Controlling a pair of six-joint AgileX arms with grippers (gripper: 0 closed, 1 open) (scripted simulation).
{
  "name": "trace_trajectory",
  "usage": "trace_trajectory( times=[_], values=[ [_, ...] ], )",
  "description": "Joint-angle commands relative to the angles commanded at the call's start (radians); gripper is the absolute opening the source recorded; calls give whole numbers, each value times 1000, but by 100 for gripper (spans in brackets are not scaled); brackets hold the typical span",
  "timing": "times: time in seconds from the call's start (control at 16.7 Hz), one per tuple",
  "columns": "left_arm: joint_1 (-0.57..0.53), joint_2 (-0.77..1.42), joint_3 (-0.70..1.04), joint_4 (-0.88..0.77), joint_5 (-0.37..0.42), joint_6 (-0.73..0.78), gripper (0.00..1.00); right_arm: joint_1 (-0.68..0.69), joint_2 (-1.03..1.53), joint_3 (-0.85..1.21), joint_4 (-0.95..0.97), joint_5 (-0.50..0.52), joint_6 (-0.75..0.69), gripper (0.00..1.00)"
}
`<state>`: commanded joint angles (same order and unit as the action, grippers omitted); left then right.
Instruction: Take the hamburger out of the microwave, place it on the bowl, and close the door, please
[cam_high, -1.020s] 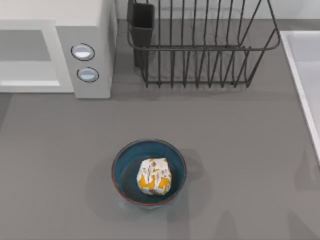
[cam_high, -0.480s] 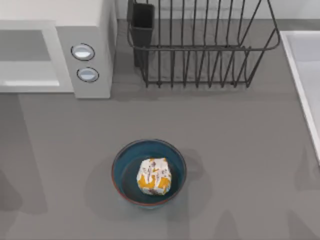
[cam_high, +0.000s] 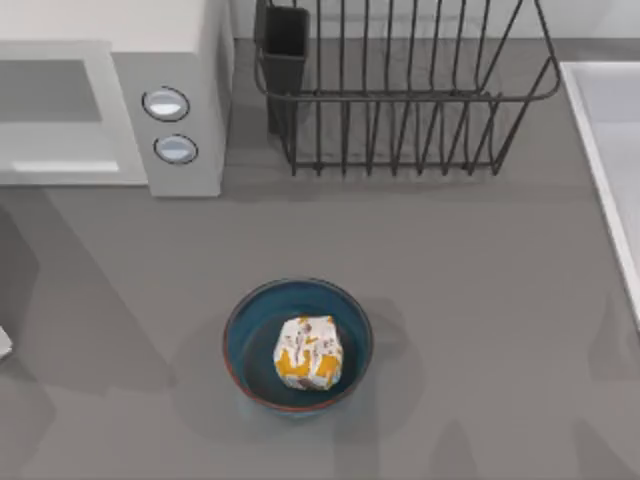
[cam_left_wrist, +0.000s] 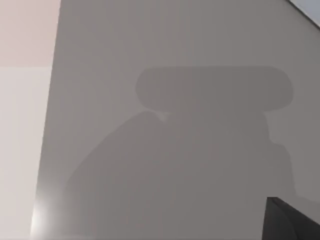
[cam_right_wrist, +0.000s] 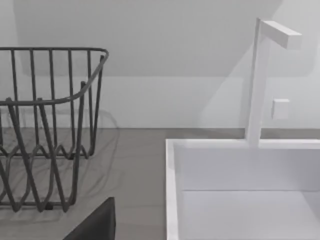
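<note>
Though seen as just a dark corner in its wrist view, left gripper (cam_left_wrist: 295, 222) over bare grey counter (cam_left_wrist: 175, 50), above a broad shadow; released or clenched, cannot tell. Pale sliver of the open microwave door at the counter's left edge, well apart from the bowl. Right gripper (cam_right_wrist: 95, 225) likewise a dark wedge near the counter's right edge, facing the black wire rack (cam_right_wrist: 45, 125) and the white sink (cam_right_wrist: 240, 170) with its faucet (cam_right_wrist: 257, 80); grip state impossible to tell. Near the counter's front edge, around the middle: hamburger (cam_high: 309, 352) resting inside the bowl (cam_high: 236, 345), on the dark blue centre. At the back left corner: microwave (cam_high: 190, 60), door (cam_high: 50, 100) swung open, cavity uncovered, beside two round knobs (cam_high: 166, 103). Rack along the back edge just beside the microwave, sink along the right edge.
</note>
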<state>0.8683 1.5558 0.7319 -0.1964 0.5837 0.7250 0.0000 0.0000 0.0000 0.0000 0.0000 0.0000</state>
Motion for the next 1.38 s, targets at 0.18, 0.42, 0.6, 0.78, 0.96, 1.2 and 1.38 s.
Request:
trace_trajectory(
  times=[0.18, 0.42, 0.6, 0.78, 0.96, 1.2, 1.38],
  values=[
    [-97, -101, -89, 33, -56, -92, 0, 0, 0, 0, 0, 0, 0, 100],
    [-259, -268, -235, 88, -147, -242, 0, 0, 0, 0, 0, 0, 0, 100],
    [-289, -297, -264, 100, -168, -271, 0, 0, 0, 0, 0, 0, 0, 100],
    [-287, -294, -262, 98, -165, -273, 0, 0, 0, 0, 0, 0, 0, 100],
    [-355, -321, -280, 101, -216, -331, 0, 0, 0, 0, 0, 0, 0, 100],
    [-567, -398, -328, 109, -348, -481, 0, 0, 0, 0, 0, 0, 0, 100],
    [-725, -461, -367, 116, -450, -598, 0, 0, 0, 0, 0, 0, 0, 100]
  ],
)
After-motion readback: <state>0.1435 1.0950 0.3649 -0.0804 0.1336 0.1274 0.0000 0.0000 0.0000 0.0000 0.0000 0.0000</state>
